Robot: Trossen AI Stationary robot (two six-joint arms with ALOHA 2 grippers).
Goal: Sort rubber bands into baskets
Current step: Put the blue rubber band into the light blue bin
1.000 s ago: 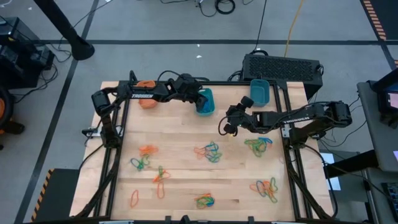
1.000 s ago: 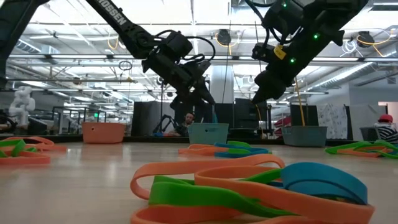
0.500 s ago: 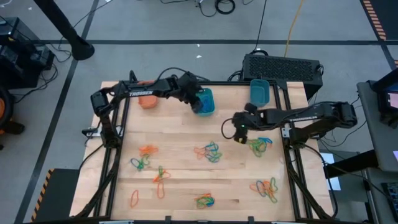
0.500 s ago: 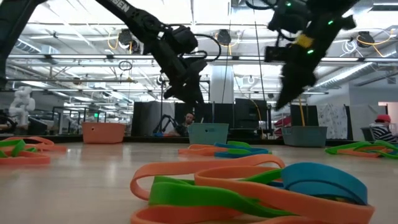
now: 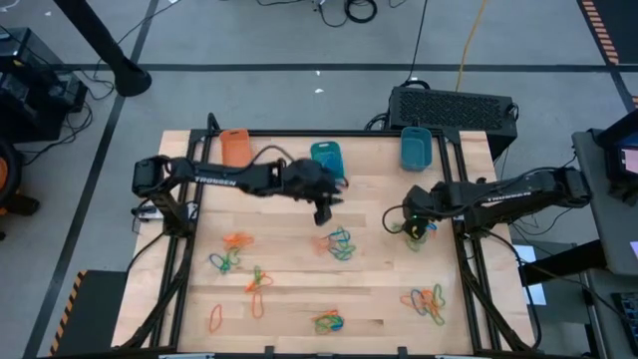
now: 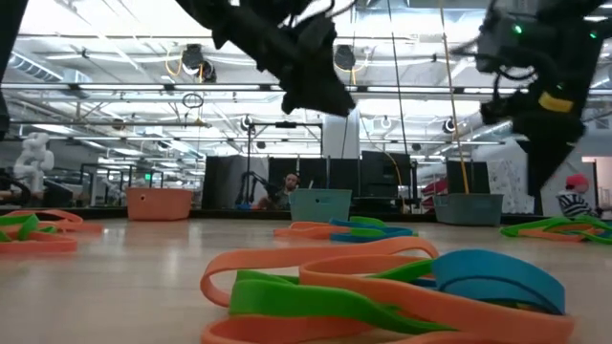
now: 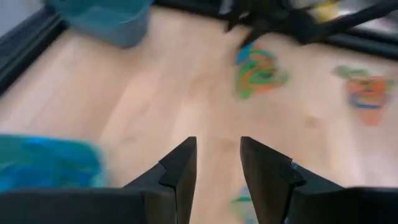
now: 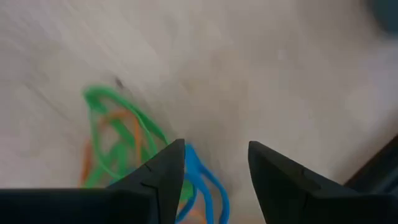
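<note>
Bare wood (image 5: 374, 204) between both tools

Pale, smooth wooden table (image 5: 289, 299); glossy rubber bands (image 6: 382, 287); smooth plastic baskets (image 5: 327, 158); matt black gripper fingers (image 7: 180, 171).

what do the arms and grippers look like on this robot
Both arms are dark, slim and jointed, with white lettering along the forearms and black cables running beside them. The left gripper and right gripper each end in two dark, angular, wedge-shaped fingers. Green lights show on one arm in the low view.
</note>
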